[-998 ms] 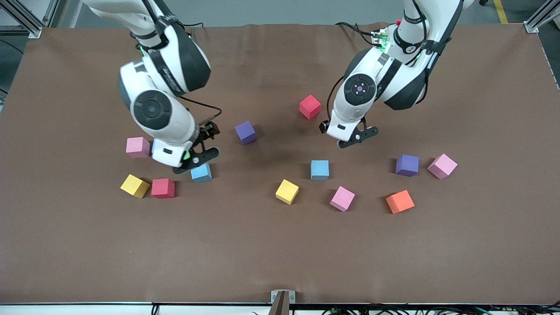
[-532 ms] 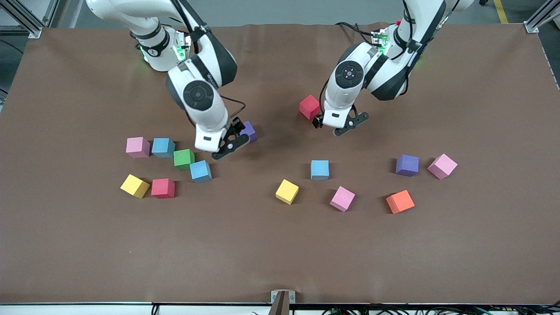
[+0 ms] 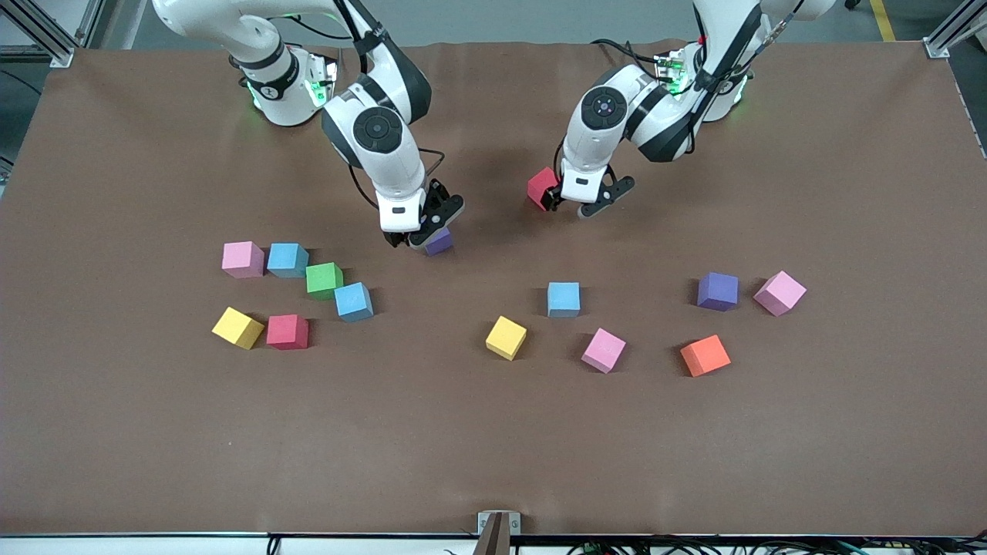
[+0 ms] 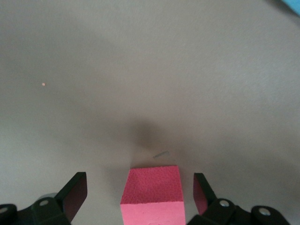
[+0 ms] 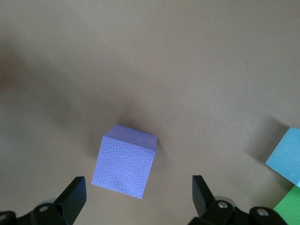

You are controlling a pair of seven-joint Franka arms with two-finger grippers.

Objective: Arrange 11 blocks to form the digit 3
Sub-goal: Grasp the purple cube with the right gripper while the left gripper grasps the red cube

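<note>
Blocks lie scattered on the brown bench [image 3: 493,432], no digit formed. Toward the right arm's end we note a pink block [image 3: 243,259] touching a blue one [image 3: 288,260]. Right gripper [image 3: 422,231] hangs over a purple block [image 5: 124,161], jaws wide. Left gripper [image 3: 582,202] straddles a red block [image 4: 152,196], jaws wide, not gripping.

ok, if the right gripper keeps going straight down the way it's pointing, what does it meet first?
Most likely the purple block: it sits on the table between the open fingers of the right gripper, slightly off centre, so one finger might clip it. Depth is unclear.
</note>
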